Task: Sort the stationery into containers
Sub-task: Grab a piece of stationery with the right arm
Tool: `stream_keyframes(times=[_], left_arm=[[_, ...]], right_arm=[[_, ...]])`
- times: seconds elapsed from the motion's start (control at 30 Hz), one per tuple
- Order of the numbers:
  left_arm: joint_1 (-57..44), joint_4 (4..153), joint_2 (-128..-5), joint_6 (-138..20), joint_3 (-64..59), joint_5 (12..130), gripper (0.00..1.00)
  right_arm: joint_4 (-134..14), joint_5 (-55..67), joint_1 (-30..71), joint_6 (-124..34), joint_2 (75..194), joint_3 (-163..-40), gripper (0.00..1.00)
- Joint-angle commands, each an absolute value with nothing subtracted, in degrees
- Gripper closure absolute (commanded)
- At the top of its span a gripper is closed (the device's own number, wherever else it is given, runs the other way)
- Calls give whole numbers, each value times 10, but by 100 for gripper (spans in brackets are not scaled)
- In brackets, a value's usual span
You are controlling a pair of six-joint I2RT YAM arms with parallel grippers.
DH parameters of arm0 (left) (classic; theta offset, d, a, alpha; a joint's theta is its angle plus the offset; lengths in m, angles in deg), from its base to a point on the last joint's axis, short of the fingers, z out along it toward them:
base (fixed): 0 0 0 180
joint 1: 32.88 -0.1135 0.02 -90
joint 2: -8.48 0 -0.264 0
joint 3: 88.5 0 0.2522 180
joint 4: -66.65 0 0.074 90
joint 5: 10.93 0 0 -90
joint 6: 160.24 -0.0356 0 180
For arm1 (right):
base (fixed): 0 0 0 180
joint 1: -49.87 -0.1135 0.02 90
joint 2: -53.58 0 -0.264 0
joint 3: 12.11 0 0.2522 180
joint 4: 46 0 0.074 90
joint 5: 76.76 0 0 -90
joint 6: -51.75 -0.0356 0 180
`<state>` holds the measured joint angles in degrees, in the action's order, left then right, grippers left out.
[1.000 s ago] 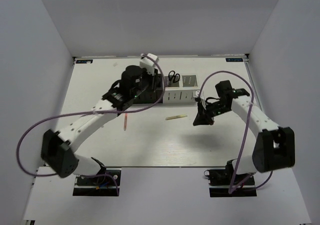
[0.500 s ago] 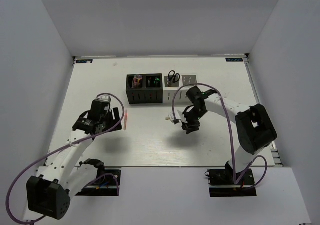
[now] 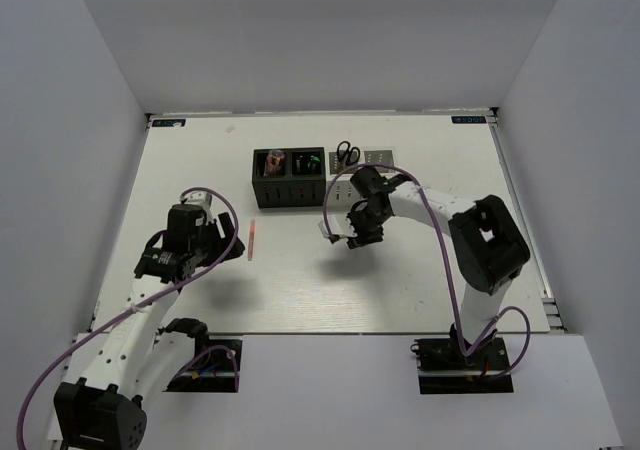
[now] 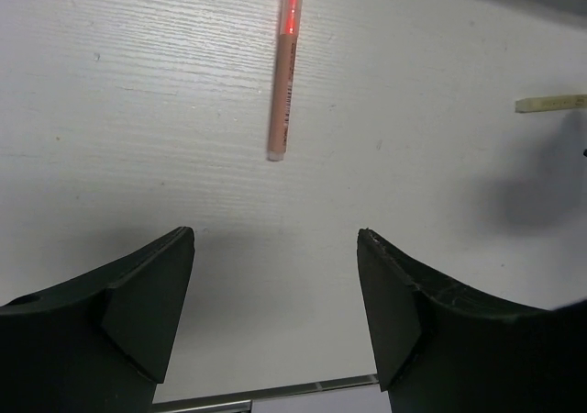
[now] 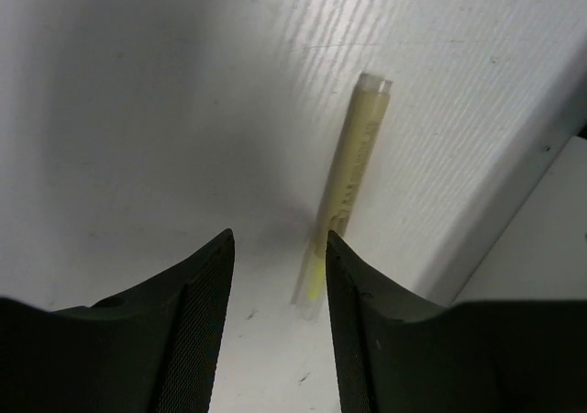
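Hovering low, the right tool [image 5: 279,240] is spread above a yellow stick [image 5: 353,161] lying flat on the surface [image 5: 138,92] near the cups [image 3: 290,194] (likely light, stiff, slippery); pinch mid-length. Left tool [image 4: 275,239], also spread, faces a pink stick [image 4: 282,83].

The thin yellowish translucent stick [image 4: 550,104] runs off the right edge of the left wrist view. From above, the right arm's black two-finger gripper [image 3: 352,234] covers it (its near end blurs in the right wrist view). The contents of the two black perforated square cups [image 3: 290,175] are too small to tell.
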<state>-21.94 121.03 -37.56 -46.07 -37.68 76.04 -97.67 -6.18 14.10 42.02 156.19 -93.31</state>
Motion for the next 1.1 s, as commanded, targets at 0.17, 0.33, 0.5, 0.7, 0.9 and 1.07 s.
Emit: stream_keyframes(times=[0.17,0.33,0.5,0.7,0.9,1.07], left_arm=[[-222,1203,-362,-460,-382,749,18],[-221,1202,-360,-459,-382,748,18],[-221,1204,-358,-461,-383,749,18],[-222,1203,-353,-462,-383,752,18],[-222,1204,-351,-462,-384,749,18],[-220,1204,-349,-463,-383,753,18]], right_arm=[[-970,-12,120,389,1613,-1013,52],[-1028,-8,118,404,1642,-1057,52],[-1159,-19,117,451,1701,-1140,52],[-1182,-13,114,457,1721,-1160,52],[-1180,7,108,426,1741,-1161,52],[-1180,27,104,401,1762,-1157,57]])
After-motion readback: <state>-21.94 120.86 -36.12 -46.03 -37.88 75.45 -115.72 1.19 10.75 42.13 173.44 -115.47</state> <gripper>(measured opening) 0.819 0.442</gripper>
